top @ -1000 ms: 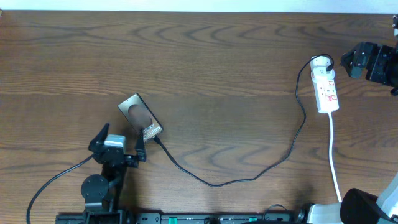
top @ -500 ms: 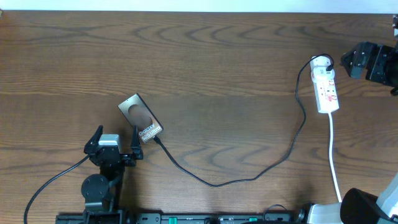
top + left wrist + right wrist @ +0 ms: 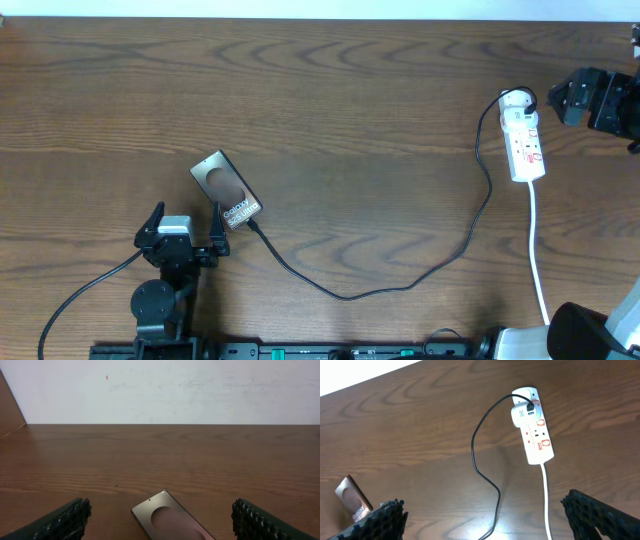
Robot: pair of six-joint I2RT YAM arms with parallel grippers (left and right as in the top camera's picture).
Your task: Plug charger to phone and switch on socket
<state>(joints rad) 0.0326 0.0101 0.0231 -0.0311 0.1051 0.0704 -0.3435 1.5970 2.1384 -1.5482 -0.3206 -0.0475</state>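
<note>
Toward the near-left part of the wooden surface the phone lies flat and at a slant, its brownish oval patch facing up. The left end effector is by the phone's near end with its fingers spread wide. Whether its right finger touches the phone's edge cannot be told. In the left wrist view the phone's far corner shows between the two dark ridged pads, and neither pad grips it.

The charger meets the phone's near short edge, sags in a long loop toward the front of the surface, then climbs to the right to a white plug at the far end of the socket. Whether its tip is fully seated in the phone is too small to tell.

The socket lies lengthwise near the right edge, red markings up, and its white lead runs toward the front. Its switch position cannot be made out.

The right end effector hangs apart from the socket, its fingers spread and holding nothing.
</note>
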